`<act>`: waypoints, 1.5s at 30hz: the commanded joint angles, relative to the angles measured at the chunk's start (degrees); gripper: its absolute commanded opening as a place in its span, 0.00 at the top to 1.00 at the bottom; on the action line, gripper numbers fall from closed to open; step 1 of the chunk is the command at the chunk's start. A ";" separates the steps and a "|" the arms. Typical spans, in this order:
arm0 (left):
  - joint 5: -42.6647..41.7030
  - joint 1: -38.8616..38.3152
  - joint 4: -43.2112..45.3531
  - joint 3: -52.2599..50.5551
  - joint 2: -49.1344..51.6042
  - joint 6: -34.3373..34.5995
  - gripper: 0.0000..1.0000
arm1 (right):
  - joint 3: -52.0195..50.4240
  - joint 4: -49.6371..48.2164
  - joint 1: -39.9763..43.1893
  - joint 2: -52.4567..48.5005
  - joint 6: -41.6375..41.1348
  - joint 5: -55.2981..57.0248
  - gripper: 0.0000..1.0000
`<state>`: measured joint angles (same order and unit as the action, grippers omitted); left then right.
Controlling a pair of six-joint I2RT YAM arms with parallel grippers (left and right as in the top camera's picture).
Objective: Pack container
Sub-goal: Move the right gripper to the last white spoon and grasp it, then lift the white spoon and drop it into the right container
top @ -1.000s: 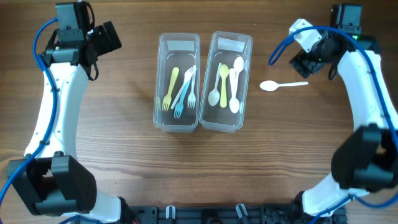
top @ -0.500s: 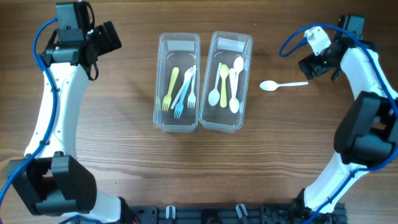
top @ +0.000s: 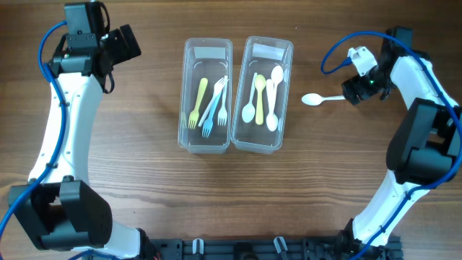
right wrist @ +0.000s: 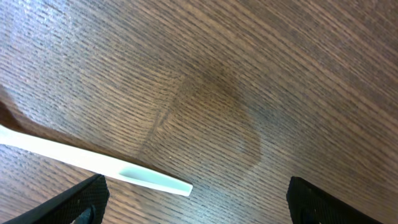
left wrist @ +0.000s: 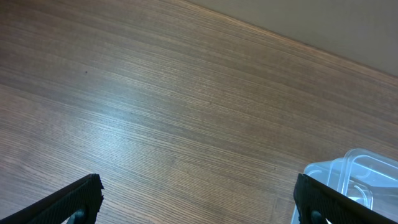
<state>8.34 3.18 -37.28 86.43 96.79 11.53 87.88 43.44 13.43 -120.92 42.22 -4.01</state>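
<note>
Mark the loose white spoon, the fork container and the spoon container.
white spoon [top: 325,98]: overhead view, on its handle.
fork container [top: 206,141]: overhead view, bare floor at its near end.
spoon container [top: 257,142]: overhead view, bare floor at its near end.

A robotics lab (or test bench): two blue-cabled arms [top: 68,123] mounted at a wood-grain table [top: 130,180].

Two containers [top: 206,94] side by side, spoon [top: 321,99] lying right
</note>
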 commanded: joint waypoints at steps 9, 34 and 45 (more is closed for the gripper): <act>0.31 0.20 0.17 0.81 -0.79 0.94 0.00 | -0.26 -4.96 -0.07 -2.27 -6.45 -2.03 0.07; 0.31 0.20 0.17 0.81 -0.79 0.96 0.00 | -0.26 12.04 -0.68 -3.54 -20.52 -10.47 0.11; 0.31 0.20 0.17 0.81 -0.79 0.94 0.00 | -0.26 13.79 -7.13 -3.56 -20.37 -12.41 0.10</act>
<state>8.34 3.18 -37.28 86.43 96.79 11.53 88.73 57.74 8.84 -122.98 22.06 -12.53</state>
